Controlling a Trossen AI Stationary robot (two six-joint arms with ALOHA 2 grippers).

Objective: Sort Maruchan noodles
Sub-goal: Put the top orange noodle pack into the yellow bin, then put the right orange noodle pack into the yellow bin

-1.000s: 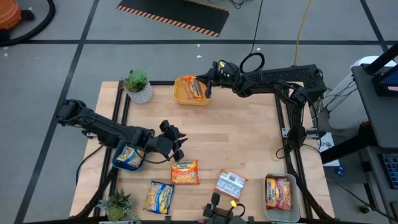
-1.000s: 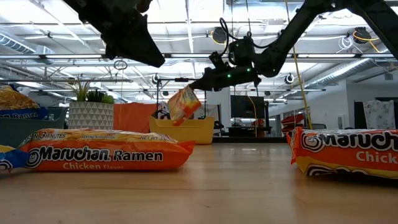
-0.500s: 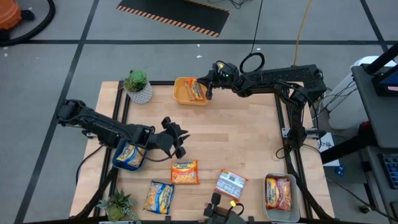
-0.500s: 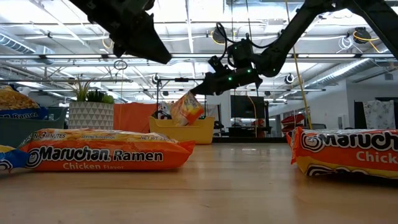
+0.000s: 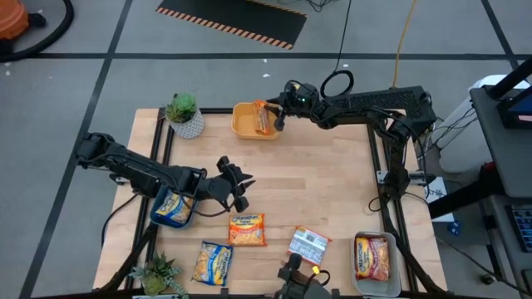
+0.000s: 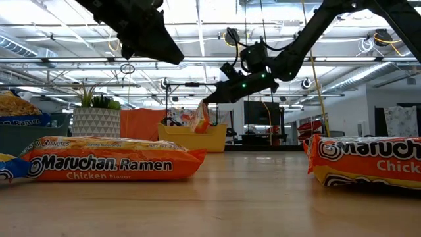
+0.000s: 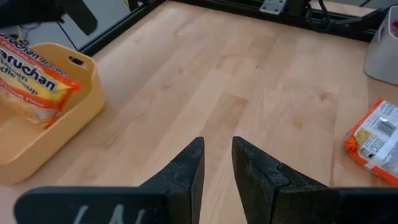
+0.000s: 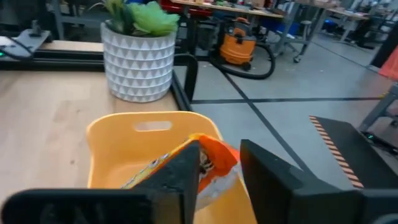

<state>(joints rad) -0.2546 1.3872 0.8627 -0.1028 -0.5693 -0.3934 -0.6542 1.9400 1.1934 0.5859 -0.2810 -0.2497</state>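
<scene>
My right fingers (image 8: 217,171), parted, straddle the orange crinkly ramen packet (image 5: 263,118) tilted on end in the yellow plastic bin (image 5: 246,124); left fingers (image 7: 217,171) narrowly apart, empty.

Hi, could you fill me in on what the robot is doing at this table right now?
It is sorting ramen packets into bins. The right gripper is over the yellow bin at the table's far side, its fingers apart around an orange packet dropping into that bin. The left gripper hovers with nothing in it over the bare wood, beside the blue bin. Three packets lie loose near the front edge, and a grey bin at the front right corner holds one.
</scene>
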